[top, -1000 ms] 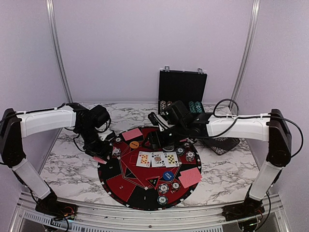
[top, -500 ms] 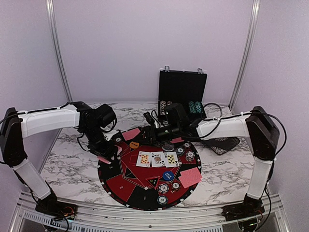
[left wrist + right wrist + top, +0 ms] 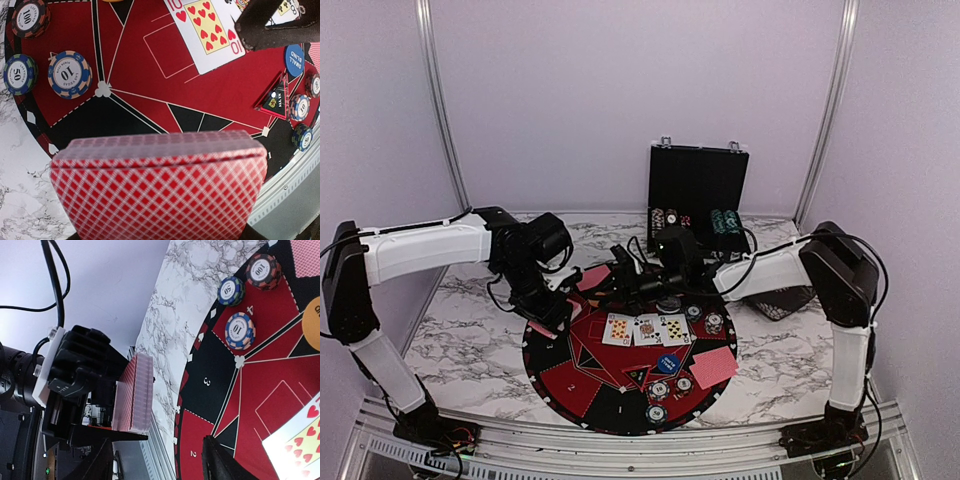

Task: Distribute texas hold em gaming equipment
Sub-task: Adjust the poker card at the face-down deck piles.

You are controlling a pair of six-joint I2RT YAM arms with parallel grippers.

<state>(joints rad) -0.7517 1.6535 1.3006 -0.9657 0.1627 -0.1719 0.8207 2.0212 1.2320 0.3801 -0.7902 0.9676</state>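
- Nearest, at five to six o'clock on the big round red-and-black mat (image 3: 582, 392), three small striped-edge poker chips (image 3: 660, 388) sit clustered by the rim.
- At four o'clock a single red-backed playing card (image 3: 713, 367) lies flat.
- Just beyond the chips rests a blue round button disc (image 3: 667, 363) printed "small blind".
- Across the mat's middle, three face-up playing cards (image 3: 645, 330) lie in a row, with the ten of hearts (image 3: 207, 32) at the left end.
- At nine o'clock the left gripper (image 3: 548, 318) is clamped on a thick deck of red-backed cards (image 3: 160, 185), held above the rim.
- At ten o'clock lie three numbered chips (image 3: 240, 330), marked 10, 50 and 100.
- Around eleven o'clock the right gripper (image 3: 158, 440) hovers over the mat with its fingers spread and nothing between them. It points toward the deck.
- Near it lie an orange button disc (image 3: 312, 322) and a second red-backed card (image 3: 592, 275).
- At two o'clock sit two more chips (image 3: 714, 322).
- Off the mat at three o'clock, a black patterned square dish (image 3: 780, 300) rests on the marble table (image 3: 470, 340).
- Farthest, at twelve o'clock, an open black case (image 3: 698, 180) holds rows of stacked chips (image 3: 725, 220).
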